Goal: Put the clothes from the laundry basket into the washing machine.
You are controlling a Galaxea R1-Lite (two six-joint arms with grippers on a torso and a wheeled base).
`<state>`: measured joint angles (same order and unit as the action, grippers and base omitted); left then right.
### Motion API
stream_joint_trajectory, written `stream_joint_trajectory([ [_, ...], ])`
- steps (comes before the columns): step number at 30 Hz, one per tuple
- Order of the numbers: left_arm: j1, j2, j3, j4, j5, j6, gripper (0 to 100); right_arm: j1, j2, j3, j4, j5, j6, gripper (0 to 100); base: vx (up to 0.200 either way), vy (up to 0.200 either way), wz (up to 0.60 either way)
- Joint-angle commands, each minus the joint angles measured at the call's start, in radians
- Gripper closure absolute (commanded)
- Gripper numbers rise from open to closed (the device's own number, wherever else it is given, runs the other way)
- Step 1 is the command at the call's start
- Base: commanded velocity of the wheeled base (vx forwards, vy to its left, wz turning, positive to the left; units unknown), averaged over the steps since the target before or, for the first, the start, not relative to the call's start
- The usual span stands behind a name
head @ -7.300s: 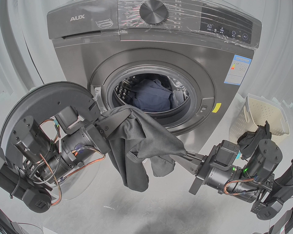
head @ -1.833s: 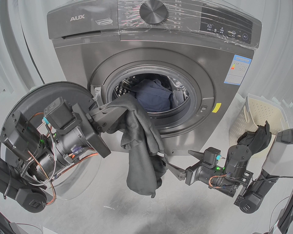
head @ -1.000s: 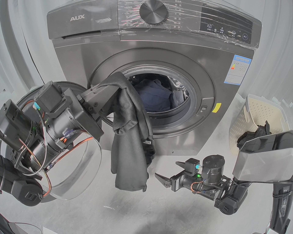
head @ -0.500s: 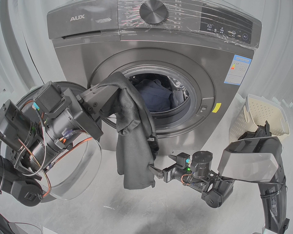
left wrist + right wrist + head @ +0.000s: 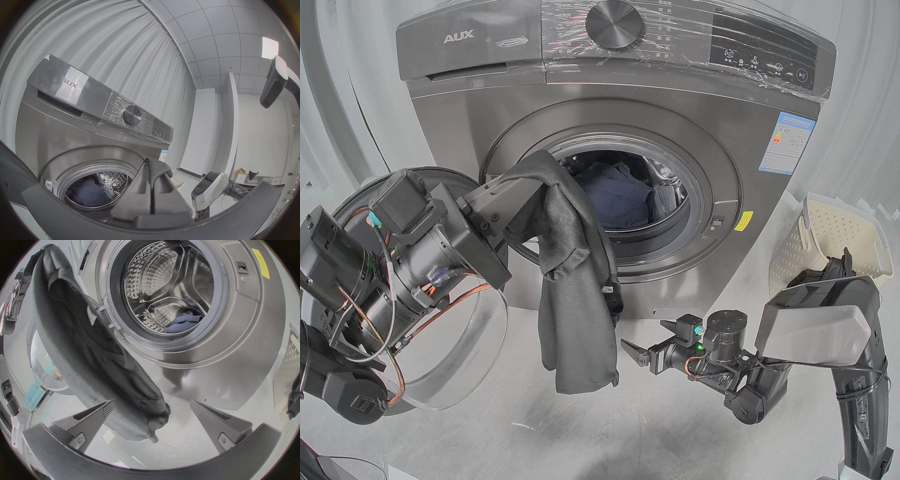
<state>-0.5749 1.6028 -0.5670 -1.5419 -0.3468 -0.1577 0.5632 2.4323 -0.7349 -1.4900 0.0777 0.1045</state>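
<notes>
My left gripper (image 5: 526,187) is shut on a dark grey garment (image 5: 575,300), held up at the left rim of the washing machine's (image 5: 675,112) round opening. The cloth drapes over the fingers (image 5: 137,187) and hangs almost to the floor. Low down, just right of the garment's (image 5: 93,362) hem, my right gripper (image 5: 642,334) stands open and holds nothing. Its two fingertips (image 5: 107,405) spread wide in the right wrist view. Blue clothes (image 5: 615,195) lie in the drum. The cream laundry basket (image 5: 847,234) stands at the right with a dark cloth (image 5: 822,278) over its edge.
The machine's round door (image 5: 444,350) is swung open to the left, behind my left arm. Bare grey floor (image 5: 600,431) lies in front of the machine. Pale curtains (image 5: 337,94) hang on both sides.
The right gripper has moved well down and is clear of the garment's lower edge. The garment now hangs free and a little lower. The left arm has risen a little and turned.
</notes>
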Motion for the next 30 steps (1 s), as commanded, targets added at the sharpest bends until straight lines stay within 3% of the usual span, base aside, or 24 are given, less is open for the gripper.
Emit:
stream_joint_trajectory([
  [1, 0.0, 0.002, 0.001, 0.0, 0.0, 0.0, 100, -0.017, -0.024, 0.0, 0.005, 0.001, -0.002, 0, 0.0, 0.0, 0.0],
  [8, 0.0, 0.003, 0.003, -0.001, 0.0, 0.0, 100, -0.008, 0.04, -0.083, 0.007, 0.001, -0.002, 0, 0.0, 0.0, 0.0],
  [15, 0.0, 0.0, -0.001, -0.001, 0.0, -0.002, 100, 0.034, 0.067, -0.097, 0.008, 0.001, -0.002, 0, 0.0, 0.0, 0.0],
  [16, 0.0, 0.002, 0.001, -0.001, 0.0, -0.002, 100, 0.052, 0.091, -0.162, 0.011, -0.001, -0.003, 0, 0.0, 0.0, 0.0],
  [20, 0.0, 0.0, 0.001, -0.001, 0.0, -0.003, 100, 0.052, 0.113, -0.235, 0.011, -0.002, -0.003, 0, 0.0, 0.0, 0.0],
  [30, 0.0, 0.0, 0.001, -0.001, 0.0, -0.003, 100, 0.067, 0.129, -0.307, 0.008, 0.004, -0.015, 0, 0.0, 0.0, 0.0],
])
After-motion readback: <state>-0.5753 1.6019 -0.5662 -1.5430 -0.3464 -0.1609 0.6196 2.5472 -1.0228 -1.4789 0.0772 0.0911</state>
